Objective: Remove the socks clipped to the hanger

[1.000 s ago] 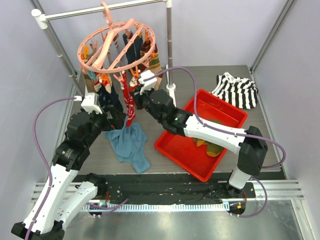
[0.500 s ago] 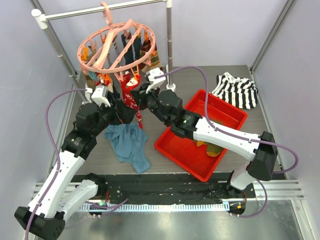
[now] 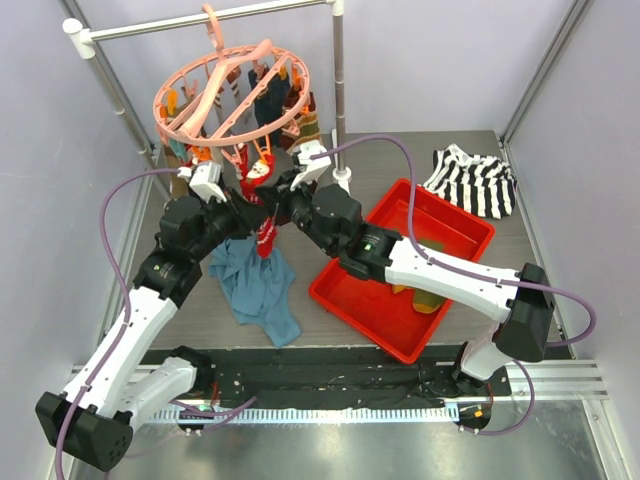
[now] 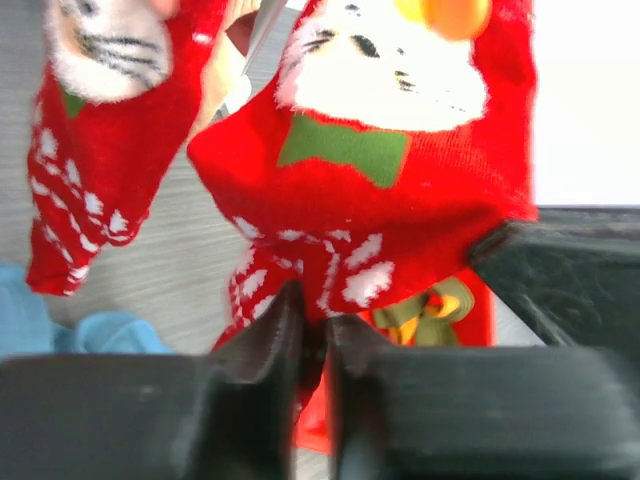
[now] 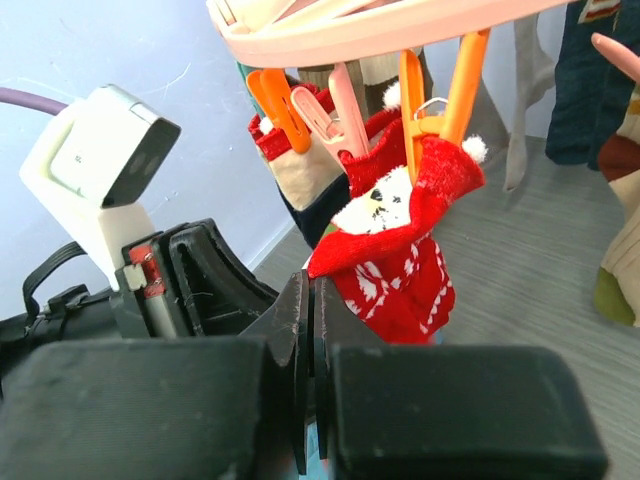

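The hanger (image 3: pixel 213 92) is hanging from the rail (image 3: pixel 200 19) above the far left of the worktop (image 3: pixel 392 155), and socks (image 3: pixel 275 100) are being held round its ring by orange and pink clips. A red sock (image 4: pixel 400 200) with a white face and a green bow is being held at its top by an orange clip (image 5: pixel 465 75). Its lower part is being clamped between the fingers of the left pincer (image 4: pixel 312 325). The right pincer (image 5: pixel 308 300) is being pressed shut on a corner of the same sock from the other side, with the cloth drawn to a point at its fingertips. A second red sock (image 4: pixel 100 150) is hanging just beside the first. Both pincers are being held under the hanger, near each other. A blue cloth (image 3: pixel 255 285) is lying on the worktop beneath them. A red tray (image 3: pixel 450 208) is sitting to the right with a few socks lying in it, and a striped garment (image 3: pixel 475 180) is lying beyond it.
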Robot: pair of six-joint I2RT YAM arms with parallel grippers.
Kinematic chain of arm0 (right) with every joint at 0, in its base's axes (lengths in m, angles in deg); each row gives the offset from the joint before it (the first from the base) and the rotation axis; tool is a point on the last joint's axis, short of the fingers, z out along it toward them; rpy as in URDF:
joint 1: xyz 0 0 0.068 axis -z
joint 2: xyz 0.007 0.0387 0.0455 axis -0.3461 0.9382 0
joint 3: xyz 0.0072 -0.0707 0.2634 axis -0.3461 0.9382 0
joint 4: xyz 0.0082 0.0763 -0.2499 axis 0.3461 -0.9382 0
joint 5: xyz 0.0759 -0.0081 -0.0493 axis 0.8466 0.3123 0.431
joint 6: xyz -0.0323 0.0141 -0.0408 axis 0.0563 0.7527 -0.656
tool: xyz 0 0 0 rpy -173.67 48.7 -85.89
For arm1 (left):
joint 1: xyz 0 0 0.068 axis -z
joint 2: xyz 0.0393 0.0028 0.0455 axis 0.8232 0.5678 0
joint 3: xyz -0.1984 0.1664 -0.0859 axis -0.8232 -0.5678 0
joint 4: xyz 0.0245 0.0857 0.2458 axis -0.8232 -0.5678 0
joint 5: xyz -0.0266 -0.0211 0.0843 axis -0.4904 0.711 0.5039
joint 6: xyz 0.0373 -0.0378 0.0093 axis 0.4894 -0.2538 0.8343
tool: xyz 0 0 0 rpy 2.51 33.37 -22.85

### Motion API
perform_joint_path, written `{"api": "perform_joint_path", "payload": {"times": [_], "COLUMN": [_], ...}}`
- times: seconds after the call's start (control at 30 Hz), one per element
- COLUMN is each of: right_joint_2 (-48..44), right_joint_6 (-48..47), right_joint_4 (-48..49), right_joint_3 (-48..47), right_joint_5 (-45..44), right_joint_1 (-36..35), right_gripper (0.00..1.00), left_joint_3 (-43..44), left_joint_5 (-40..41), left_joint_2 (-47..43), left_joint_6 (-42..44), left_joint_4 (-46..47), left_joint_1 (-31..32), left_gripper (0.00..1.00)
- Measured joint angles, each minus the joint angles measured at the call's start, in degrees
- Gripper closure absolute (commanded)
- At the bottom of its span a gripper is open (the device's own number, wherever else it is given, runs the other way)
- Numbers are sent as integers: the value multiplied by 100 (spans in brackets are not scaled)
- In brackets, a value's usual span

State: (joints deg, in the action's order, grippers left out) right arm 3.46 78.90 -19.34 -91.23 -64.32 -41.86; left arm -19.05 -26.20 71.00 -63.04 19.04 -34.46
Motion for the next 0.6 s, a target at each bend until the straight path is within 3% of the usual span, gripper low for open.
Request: {"api": "perform_joint_path", "payload": {"times": [0.07, 0.1, 0.27, 0.37, 0.6], "right_joint_2": [0, 0, 4, 20, 317], "right_joint_6": [68, 101, 310, 310, -44], "right_joint_4": [-66, -131, -1123, -1869, -3005], "right_joint_3": [0, -7, -439, -999, -2605], "right_joint_5": [-37, -61, -404, -695, -1165], "right_joint_1": [-9, -9, -9, -9, -7], "right_gripper": [97, 92, 51, 39, 28], "left_joint_3": [0, 0, -101, -212, -280], "left_joint_5": [-57, -81, -186, -249, -450], "left_joint_2": [0, -9, -214, -400, -527], "left_joint_6": [-2, -4, -11, -9, -9], "left_joint_4": [-7, -11, -57, -68, -103], "left_joint_1": [4, 4, 4, 4, 4], "left_gripper": [100, 100, 100, 100, 100]}}
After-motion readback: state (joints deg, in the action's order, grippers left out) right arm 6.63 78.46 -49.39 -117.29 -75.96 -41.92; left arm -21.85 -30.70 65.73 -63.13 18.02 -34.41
